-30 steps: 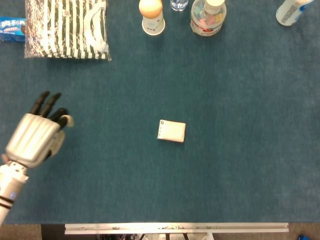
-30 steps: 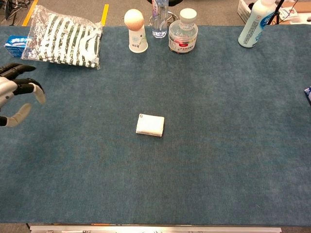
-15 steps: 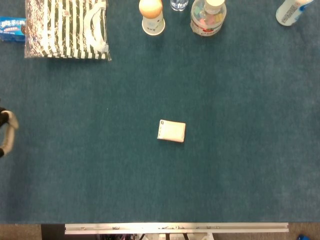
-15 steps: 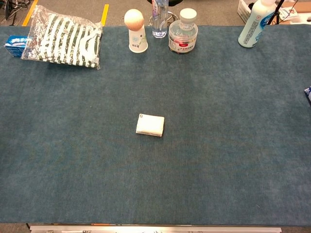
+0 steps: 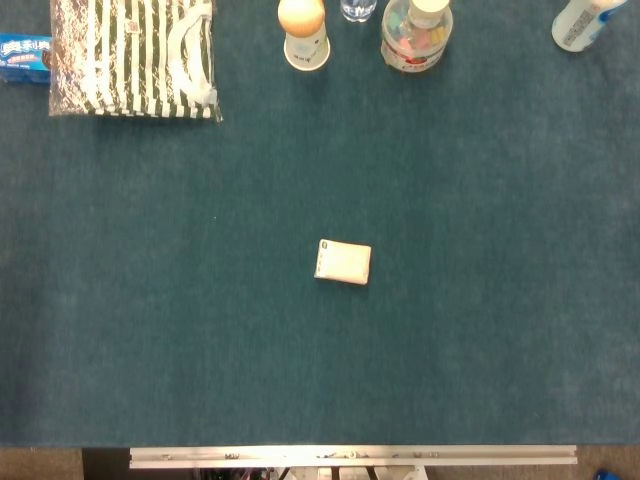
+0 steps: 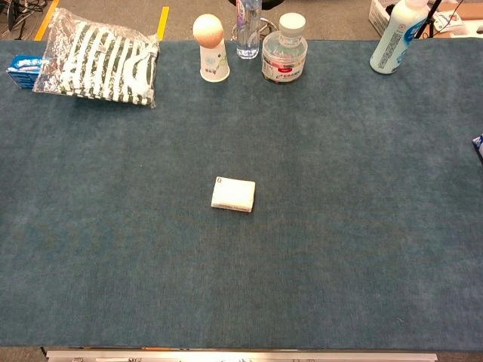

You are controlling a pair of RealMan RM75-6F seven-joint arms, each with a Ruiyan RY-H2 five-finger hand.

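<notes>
Neither hand shows in the head view or the chest view, so the state of the fingers cannot be told. A small flat white rectangular packet [image 5: 343,262] lies alone near the middle of the dark teal felt-covered tabletop [image 5: 500,300], flat on its broad face, with a small dark mark at one corner on its left end; in the chest view the same packet [image 6: 233,194] sits slightly left of centre, well apart from everything else. Along the far edge stands a row of things. At the far left corner a clear plastic bag holding a green-and-white striped cloth [image 5: 133,57] lies flat, and just beside it, further left, is a small blue snack packet [image 5: 24,56]. Toward the middle of the far edge a white paper cup with an orange ball resting in its mouth [image 5: 303,33] stands upright, and to its right is a clear water bottle [image 6: 248,28], of which the head view shows only the base. Next to that stands a clear round plastic jar with a white lid [image 5: 416,34], with coloured pieces inside. At the far right corner a white plastic bottle with a blue label [image 5: 582,23] stands upright.
</notes>
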